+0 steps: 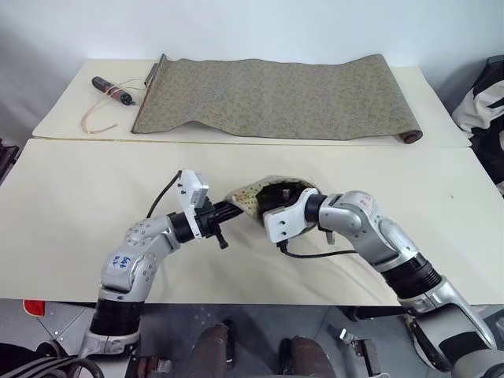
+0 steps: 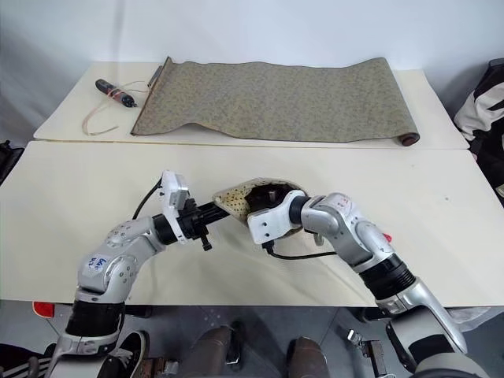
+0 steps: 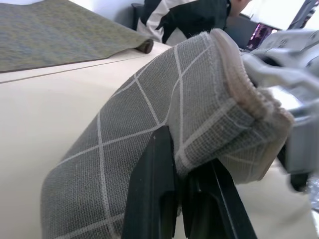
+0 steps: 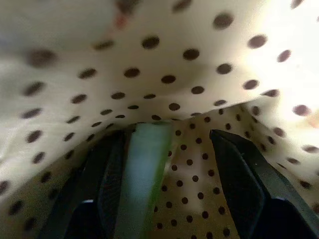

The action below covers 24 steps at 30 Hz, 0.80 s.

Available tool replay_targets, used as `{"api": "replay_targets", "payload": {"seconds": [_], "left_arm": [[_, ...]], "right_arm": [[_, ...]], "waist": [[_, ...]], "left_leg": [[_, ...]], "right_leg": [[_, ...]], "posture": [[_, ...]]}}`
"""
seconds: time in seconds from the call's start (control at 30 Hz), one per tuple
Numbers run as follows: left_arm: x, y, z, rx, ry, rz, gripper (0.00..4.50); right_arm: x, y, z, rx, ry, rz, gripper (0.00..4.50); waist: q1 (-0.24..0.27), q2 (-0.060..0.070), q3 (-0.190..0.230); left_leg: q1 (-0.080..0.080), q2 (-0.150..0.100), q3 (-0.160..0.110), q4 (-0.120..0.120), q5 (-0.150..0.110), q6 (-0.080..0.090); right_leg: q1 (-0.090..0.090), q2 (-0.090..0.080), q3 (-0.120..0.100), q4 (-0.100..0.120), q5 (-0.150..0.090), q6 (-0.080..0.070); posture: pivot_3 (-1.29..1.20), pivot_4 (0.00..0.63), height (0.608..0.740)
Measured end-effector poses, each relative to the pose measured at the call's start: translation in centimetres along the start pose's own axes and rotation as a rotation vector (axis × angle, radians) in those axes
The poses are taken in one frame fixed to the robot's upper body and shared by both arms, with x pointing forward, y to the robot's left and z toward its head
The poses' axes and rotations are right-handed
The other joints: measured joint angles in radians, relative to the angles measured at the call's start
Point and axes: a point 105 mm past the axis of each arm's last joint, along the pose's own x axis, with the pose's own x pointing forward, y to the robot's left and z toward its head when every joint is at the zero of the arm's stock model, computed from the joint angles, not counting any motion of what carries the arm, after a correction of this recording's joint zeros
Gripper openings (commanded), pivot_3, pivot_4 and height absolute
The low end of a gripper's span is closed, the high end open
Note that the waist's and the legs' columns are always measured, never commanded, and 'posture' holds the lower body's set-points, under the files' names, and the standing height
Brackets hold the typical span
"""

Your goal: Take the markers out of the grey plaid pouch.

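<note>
The grey plaid pouch [image 3: 164,129] is held up above the near bench [image 1: 71,228], its edge pinched between the closed fingers of the left end effector [image 3: 174,199]. The right end effector [image 4: 164,184] is pushed inside the pouch's dotted lining, its fingers spread apart with the pale green marker [image 4: 142,179] lying between them, against one finger and not yet clamped.

Plaid pouch [image 1: 250,195] on near table [image 1: 63,228], between left gripper [image 1: 233,209] and right gripper [image 4: 164,174]; right gripper inside it beside marker [image 4: 142,174]. Cloth roll [image 1: 276,98] on far table [image 1: 71,102], corded stick [image 1: 113,91] to its left.
</note>
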Motion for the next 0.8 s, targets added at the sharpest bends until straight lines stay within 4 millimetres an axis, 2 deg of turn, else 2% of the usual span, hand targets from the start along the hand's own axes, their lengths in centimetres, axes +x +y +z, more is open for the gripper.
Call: {"api": "replay_targets", "payload": {"seconds": [0.03, 0.13, 0.3, 0.43, 0.57, 0.7, 0.8], "left_arm": [[0.0, 0.0, -0.1, -0.002, 0.001, 0.001, 0.00], [0.0, 0.0, -0.1, -0.004, 0.002, 0.003, 0.00], [-0.1, 0.1, 0.0, 0.015, -0.002, 0.011, 0.00], [-0.2, 0.6, 0.4, 0.081, -0.011, 0.041, 0.00], [-0.3, 0.7, 0.7, 0.124, -0.020, 0.049, 0.00], [-0.9, 2.1, -0.3, 0.111, 0.019, 0.098, 0.00], [-1.0, 2.2, -0.5, 0.109, 0.026, 0.105, 0.00]], "right_arm": [[0.2, 0.0, 0.0, 0.008, 0.003, -0.005, 2.83], [0.6, 0.1, 0.1, 0.032, 0.009, -0.012, 2.20], [0.2, 0.6, 0.7, 0.122, -0.038, 0.008, 0.48], [-1.3, -0.1, 2.3, 0.250, -0.172, 0.020, 0.44], [-2.7, -1.0, 2.6, 0.293, -0.226, 0.026, 0.44], [-3.9, -2.2, 2.6, 0.383, -0.272, -0.012, 0.44], [-4.3, -2.7, 2.9, 0.417, -0.295, -0.024, 0.44]], "waist": [[-0.001, 0.000, 0.000], [-0.005, 0.000, 0.000], [-0.005, 0.000, 0.000], [-0.005, 0.000, 0.000], [-0.004, 0.000, 0.000], [-0.005, 0.000, 0.000], [-0.005, 0.000, 0.000]], "left_leg": [[0.000, 0.000, 0.000, 0.000, 0.000, 0.000], [0.000, 0.000, 0.000, 0.000, 0.000, 0.000], [0.000, 0.000, 0.000, 0.000, 0.000, 0.000], [0.000, 0.000, 0.000, 0.000, 0.000, 0.000], [0.000, 0.000, 0.000, 0.000, 0.000, 0.000], [0.000, 0.000, 0.000, 0.000, 0.000, 0.000], [0.000, 0.000, 0.000, 0.000, 0.000, 0.000]], "right_leg": [[0.000, 0.000, 0.000, 0.000, 0.000, 0.000], [0.000, 0.000, 0.000, 0.000, 0.000, 0.000], [0.000, 0.000, 0.000, 0.000, 0.000, 0.000], [0.000, 0.000, 0.000, 0.000, 0.000, 0.000], [0.000, 0.000, 0.000, 0.000, 0.000, 0.000], [0.000, 0.000, 0.000, 0.000, 0.000, 0.000], [0.000, 0.000, 0.000, 0.000, 0.000, 0.000]], "posture": [[0.00, 0.150, 0.740], [0.00, 0.150, 0.740], [0.00, 0.150, 0.740], [0.00, 0.150, 0.740], [0.00, 0.150, 0.740], [0.00, 0.150, 0.740], [0.00, 0.150, 0.740]]}}
